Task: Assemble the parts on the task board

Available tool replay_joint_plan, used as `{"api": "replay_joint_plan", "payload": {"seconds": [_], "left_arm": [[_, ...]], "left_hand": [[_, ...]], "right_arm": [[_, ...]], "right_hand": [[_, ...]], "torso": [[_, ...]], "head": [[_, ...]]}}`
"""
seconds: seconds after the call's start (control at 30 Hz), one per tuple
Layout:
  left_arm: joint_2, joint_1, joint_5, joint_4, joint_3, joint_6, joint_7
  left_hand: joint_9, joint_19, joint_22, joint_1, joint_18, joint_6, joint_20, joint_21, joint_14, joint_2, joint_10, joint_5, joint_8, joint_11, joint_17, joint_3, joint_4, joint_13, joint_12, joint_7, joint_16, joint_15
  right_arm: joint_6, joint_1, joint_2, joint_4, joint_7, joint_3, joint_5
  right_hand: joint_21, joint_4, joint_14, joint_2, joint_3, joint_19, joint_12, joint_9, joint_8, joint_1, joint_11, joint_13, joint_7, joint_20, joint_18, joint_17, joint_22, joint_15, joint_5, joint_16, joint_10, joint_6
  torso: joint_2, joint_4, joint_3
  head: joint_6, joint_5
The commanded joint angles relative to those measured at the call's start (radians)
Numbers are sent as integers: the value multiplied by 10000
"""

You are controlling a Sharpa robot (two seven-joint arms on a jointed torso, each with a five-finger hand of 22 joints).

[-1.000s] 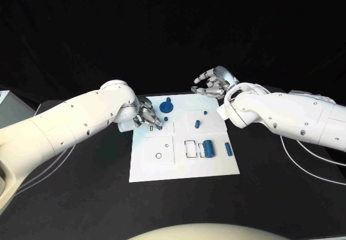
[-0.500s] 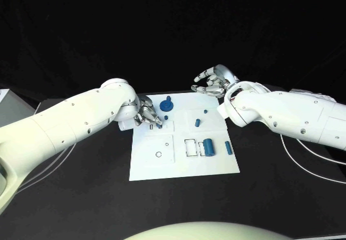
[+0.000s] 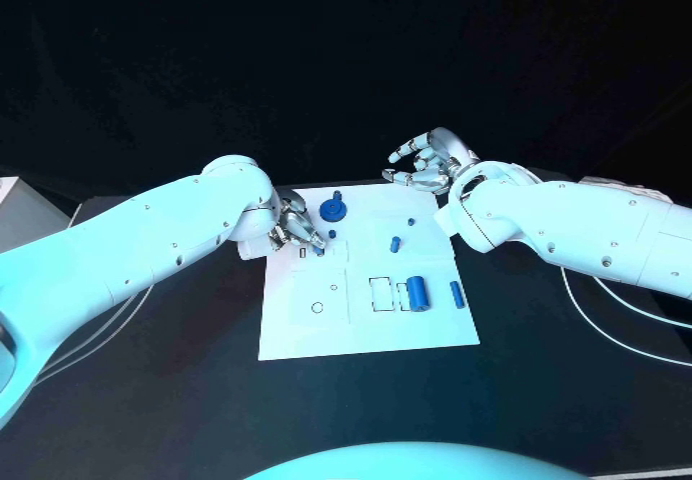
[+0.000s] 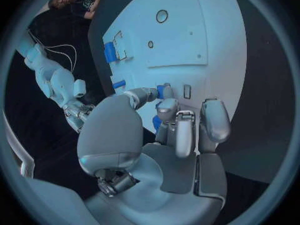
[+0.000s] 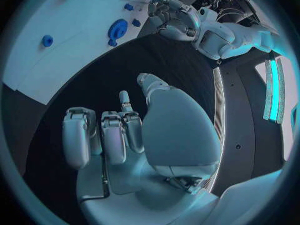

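A: Black table (image 3: 173,400), dark backdrop. White task board (image 3: 368,330) mid-frame. Nearest part of it, lower half, is bare plate with a round hole (image 3: 316,309) at lower left.

B: Parts status?

A: Centre-right: big blue cylinder (image 3: 418,292) lying beside a rectangular slot, slim blue piece (image 3: 456,293) just right of it. Neither looks seated, my read. Further up, a small blue peg (image 3: 397,243) mid-board and a tiny one (image 3: 411,221) above it. Top of board: blue gear-like disc (image 3: 333,209).

B: Left hand?

A: Left hand (image 3: 294,229) at the board's upper-left area, fingers curled, thumb and a finger pinching a small blue part (image 4: 160,91) just beside a little rectangular slot (image 4: 187,91). Looks like an insertion in hand, not finished.

B: Right?

A: Right hand (image 3: 426,163) hovers past the board's far edge, upper centre-right of frame, fingers loosely curled and apart, holding nothing.

B: Progress?

A: Early to middle, I'd judge. Most pieces loose.
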Motion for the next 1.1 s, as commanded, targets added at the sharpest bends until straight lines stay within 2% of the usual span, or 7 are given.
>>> {"api": "replay_joint_plan", "payload": {"seconds": [0.03,0.47,1.1], "left_arm": [[25,8,-34,9,6,235,23],[20,8,-34,28,6,368,10],[67,3,-128,-46,5,215,9]], "left_hand": [[18,36,7,75,-49,133,11,46,983,11,1,18,-57,-40,2339,1620,-1711,-16,-49,-168,-26,-60],[18,36,7,75,-49,133,11,46,983,11,1,18,-57,-40,2339,1620,-1711,-16,-49,-168,-26,-60],[21,36,12,78,-50,137,12,48,987,13,3,15,-68,-38,2350,1620,-1724,-18,-55,-165,-22,-58]], "right_arm": [[91,-1,4,-1,29,6,-46],[98,-1,10,-13,28,6,-48],[92,-1,-20,12,33,6,-58]], "right_hand": [[-61,-2,1058,-7,37,547,-42,1,37,-58,80,2128,-1,96,-100,2629,1374,69,61,60,449,-103],[-61,-2,1058,-7,37,547,-42,1,37,-58,80,2128,-1,96,-100,2629,1374,69,61,60,449,-103],[-61,-2,1058,-7,37,547,-42,1,37,-58,80,2128,-1,96,-100,2629,1374,69,61,60,449,-103]], "torso": [[3,-6,6],[4,9,3],[29,-4,0]], "head": [[-5,12],[-24,13],[-66,11]]}}
